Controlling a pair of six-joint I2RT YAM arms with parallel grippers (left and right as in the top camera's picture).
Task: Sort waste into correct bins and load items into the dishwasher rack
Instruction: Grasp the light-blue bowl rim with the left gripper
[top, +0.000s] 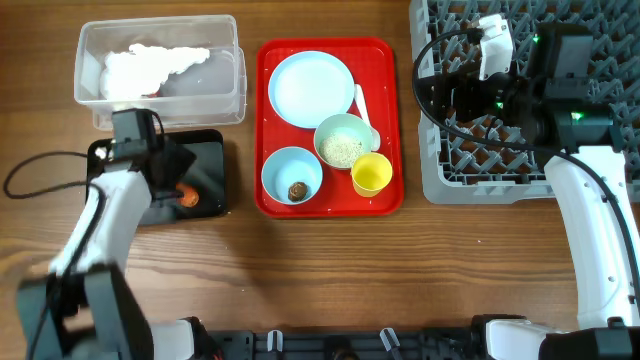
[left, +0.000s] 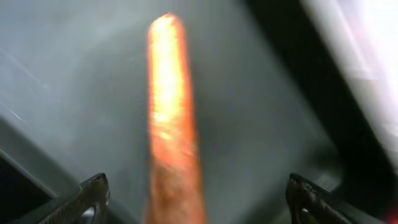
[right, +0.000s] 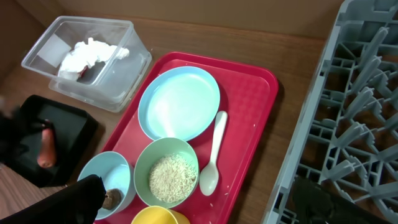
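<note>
An orange carrot piece (top: 187, 197) lies in the black tray (top: 212, 150). My left gripper (top: 176, 180) hovers just above it, open, with the carrot (left: 168, 93) between its spread fingers (left: 196, 183). The clear tub (top: 160, 35) holds white napkins (top: 150, 62) and a red scrap (right: 82, 73). The red serving tray (top: 385, 60) carries the blue plate (top: 312, 88), white spoon (top: 362, 108), green bowl of rice (top: 343, 142), yellow cup (top: 371, 173) and blue bowl (top: 285, 165) with a brown lump (top: 297, 190). My right gripper (right: 202, 193) is open and empty at the left edge of the grey rack (top: 520, 180).
The right arm and its cables (top: 520, 90) lie over the rack's upper half. The clear tub stands directly behind the black tray, to the left of the red serving tray. Bare wooden table (top: 330, 280) lies in front of all the containers.
</note>
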